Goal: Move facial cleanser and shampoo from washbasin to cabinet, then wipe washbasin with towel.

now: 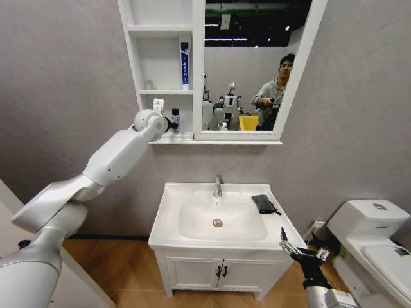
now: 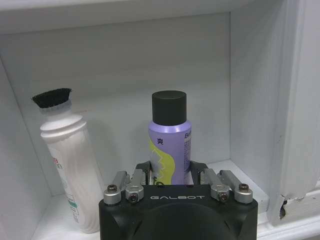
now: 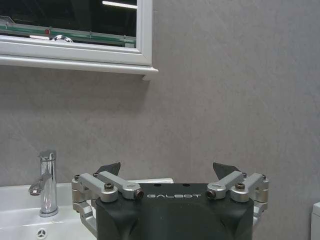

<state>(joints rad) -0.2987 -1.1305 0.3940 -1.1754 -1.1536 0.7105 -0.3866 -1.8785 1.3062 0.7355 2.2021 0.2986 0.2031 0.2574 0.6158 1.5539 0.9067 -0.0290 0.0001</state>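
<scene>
Right tool [image 1: 287, 242] open, empty, at basin's [image 1: 192, 192] front right corner, nearer towel [image 1: 264, 203] lying beyond it on rim; left tool [image 2: 171, 176] around upright purple bottle [image 2: 169, 139] on cabinet [image 1: 162, 61] shelf.

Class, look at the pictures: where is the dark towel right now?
In the head view the towel lies on the washbasin rim, on the robot's right of the tap, beyond the open right gripper.
</scene>
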